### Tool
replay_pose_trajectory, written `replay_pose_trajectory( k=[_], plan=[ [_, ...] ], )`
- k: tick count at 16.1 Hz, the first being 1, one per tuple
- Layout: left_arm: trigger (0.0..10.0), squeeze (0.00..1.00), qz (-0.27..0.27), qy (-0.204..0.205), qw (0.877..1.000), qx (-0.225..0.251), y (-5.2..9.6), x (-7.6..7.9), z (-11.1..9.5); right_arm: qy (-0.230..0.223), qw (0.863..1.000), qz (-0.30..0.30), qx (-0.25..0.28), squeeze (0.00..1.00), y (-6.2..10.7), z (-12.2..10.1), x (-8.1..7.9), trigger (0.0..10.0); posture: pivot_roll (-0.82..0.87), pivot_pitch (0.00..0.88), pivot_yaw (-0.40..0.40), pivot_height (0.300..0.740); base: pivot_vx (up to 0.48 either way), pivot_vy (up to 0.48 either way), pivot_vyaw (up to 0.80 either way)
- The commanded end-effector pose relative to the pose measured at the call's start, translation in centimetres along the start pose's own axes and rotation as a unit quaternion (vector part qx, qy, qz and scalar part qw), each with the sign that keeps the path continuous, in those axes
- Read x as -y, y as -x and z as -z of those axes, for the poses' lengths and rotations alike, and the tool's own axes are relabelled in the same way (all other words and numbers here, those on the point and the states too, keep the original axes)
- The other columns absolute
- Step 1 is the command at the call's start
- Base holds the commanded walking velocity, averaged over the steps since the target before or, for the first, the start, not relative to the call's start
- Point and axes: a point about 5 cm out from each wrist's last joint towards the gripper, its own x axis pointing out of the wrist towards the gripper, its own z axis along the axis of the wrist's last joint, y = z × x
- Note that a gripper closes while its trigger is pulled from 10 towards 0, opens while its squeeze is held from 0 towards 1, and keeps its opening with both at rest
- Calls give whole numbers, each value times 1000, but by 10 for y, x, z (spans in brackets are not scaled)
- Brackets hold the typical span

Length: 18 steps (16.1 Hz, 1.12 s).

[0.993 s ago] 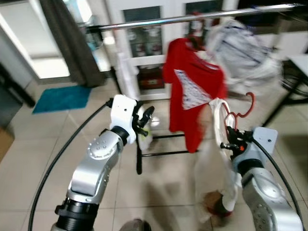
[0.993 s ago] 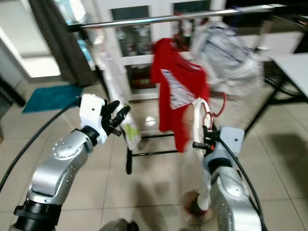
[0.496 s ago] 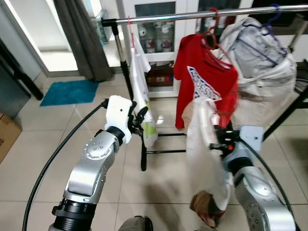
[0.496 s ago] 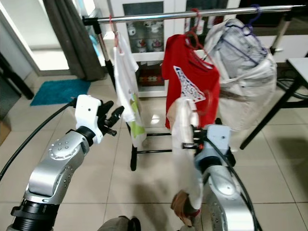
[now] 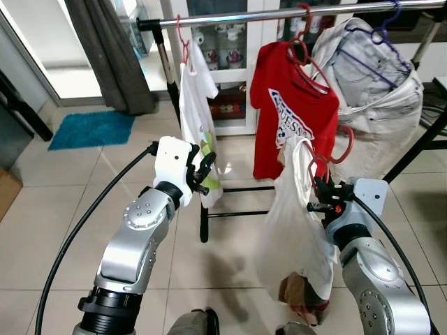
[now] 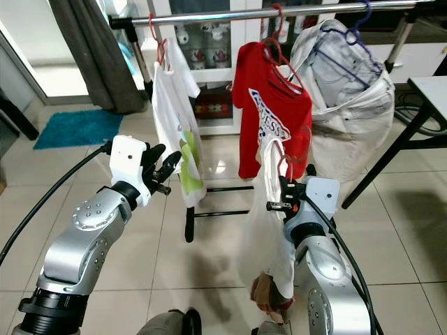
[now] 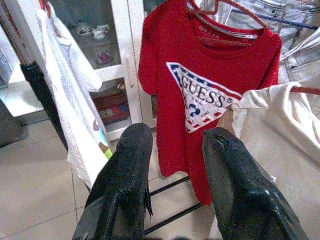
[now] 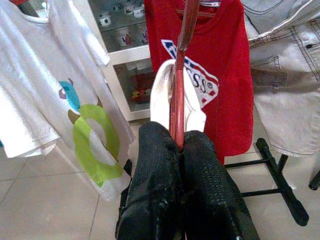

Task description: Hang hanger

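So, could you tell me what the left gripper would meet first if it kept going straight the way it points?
Probably the red T-shirt: it fills the gap between the open left gripper's fingers. Depth is unclear, and the cream garment hangs close beside that line.

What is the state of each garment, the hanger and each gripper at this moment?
Red hanger: held in the right gripper, not yet on the rail.
Cream garment: draped on the red hanger, hanging down.
Right gripper: shut on the red hanger.
Left gripper: open, holding nothing.
Red T-shirt: hanging on the rail.
White T-shirt: hanging on the rail.
Denim garment: hanging on the rail.
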Motion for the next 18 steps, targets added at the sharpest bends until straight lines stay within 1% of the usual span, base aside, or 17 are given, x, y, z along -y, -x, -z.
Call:
replay_pose_trajectory(
  k=[1,8,18],
  plan=[
    [10000,0,-5,-2,1000,-1,1,-4,0,-4,1000,1,15,0,2,-5,-1,10000,-16,98,91,740,240,0,0],
    [10000,0,-2,1,1000,3,0,-3,-2,-7,1000,4,16,0,1,-6,0,10000,-16,99,89,740,295,0,0],
    [10000,0,3,2,1000,6,-1,-3,-3,-8,1000,12,18,0,0,-6,2,10000,-15,95,91,740,348,0,0]
  ],
)
